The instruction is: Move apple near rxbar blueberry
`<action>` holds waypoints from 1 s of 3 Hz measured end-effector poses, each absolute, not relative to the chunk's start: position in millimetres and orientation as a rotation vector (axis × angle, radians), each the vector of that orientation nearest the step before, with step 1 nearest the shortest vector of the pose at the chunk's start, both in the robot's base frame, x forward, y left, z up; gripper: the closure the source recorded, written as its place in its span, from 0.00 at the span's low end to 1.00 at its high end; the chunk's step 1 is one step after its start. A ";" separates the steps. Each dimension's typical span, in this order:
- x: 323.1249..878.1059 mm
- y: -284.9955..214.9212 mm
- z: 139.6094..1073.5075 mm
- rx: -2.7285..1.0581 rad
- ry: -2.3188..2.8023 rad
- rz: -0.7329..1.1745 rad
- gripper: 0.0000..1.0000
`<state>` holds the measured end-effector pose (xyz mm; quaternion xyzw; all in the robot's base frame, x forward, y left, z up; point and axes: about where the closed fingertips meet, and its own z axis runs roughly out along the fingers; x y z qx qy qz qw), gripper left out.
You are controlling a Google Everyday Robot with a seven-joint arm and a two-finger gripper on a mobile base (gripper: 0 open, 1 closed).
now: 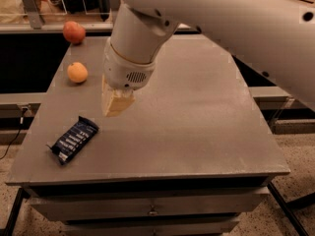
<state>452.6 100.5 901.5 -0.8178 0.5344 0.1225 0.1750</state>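
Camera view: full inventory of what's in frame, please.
apple: 1, red-orange, far left corner of the table, at the back edge.
orange fruit: 1, orange-yellow, left side of the table, nearer the camera than the apple.
rxbar blueberry: 1, dark navy with white lettering, lying flat at front left.
table: 1, grey, centre of view.
drawer: 2, grey, under the tabletop, front faces.
arm: 1, white, reaching in from upper right.
gripper: 1, cream, above the table left of centre, apart from the apple and the bar.
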 end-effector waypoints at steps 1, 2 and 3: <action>451.8 101.2 901.8 -2.319 1.512 0.345 0.35; 450.9 101.9 902.0 -2.320 1.510 0.343 0.12; 450.1 102.5 902.3 -2.321 1.507 0.342 0.00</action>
